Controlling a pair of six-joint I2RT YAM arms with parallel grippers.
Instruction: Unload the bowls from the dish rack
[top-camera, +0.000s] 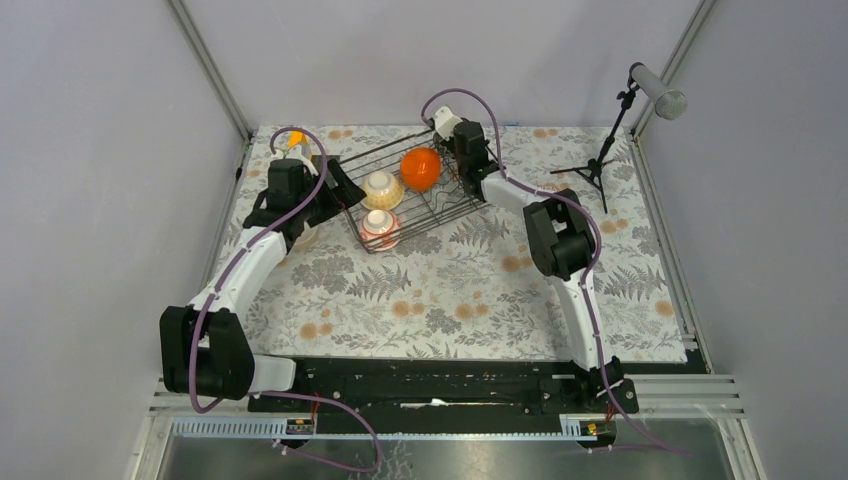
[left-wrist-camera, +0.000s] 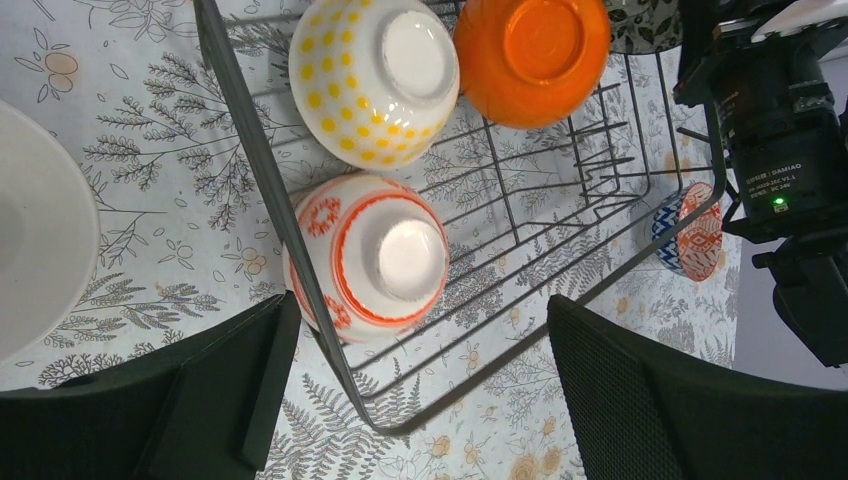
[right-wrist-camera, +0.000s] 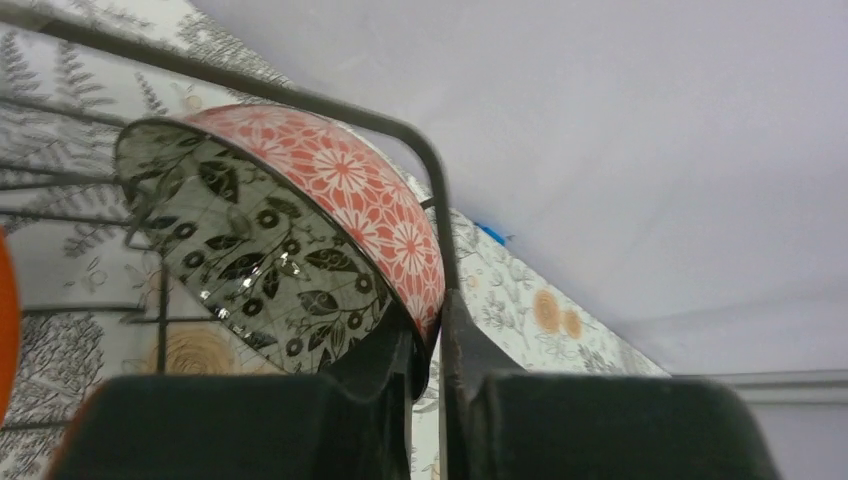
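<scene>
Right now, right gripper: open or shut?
Shut: the right gripper has its fingers pinched on the rim of the red floral bowl, beside the dish rack corner wire.

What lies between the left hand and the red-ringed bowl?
Only the rim wire of the dish rack, crossing the edge of the red-ringed bowl beneath the open left hand; the left wrist view shows it.

dish rack (left-wrist-camera: 262, 150) wires fencing bowls (left-wrist-camera: 375, 75), right arm (left-wrist-camera: 780, 140) crowding corner, tablecloth (top-camera: 450, 300) open

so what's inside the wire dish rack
Three upturned bowls: yellow-dotted cream bowl, orange bowl, white red-banded bowl. A red-flowered bowl with leaf-print lining is pinched by the right jaws. Anything beneath the upturned bowls is hidden.
</scene>
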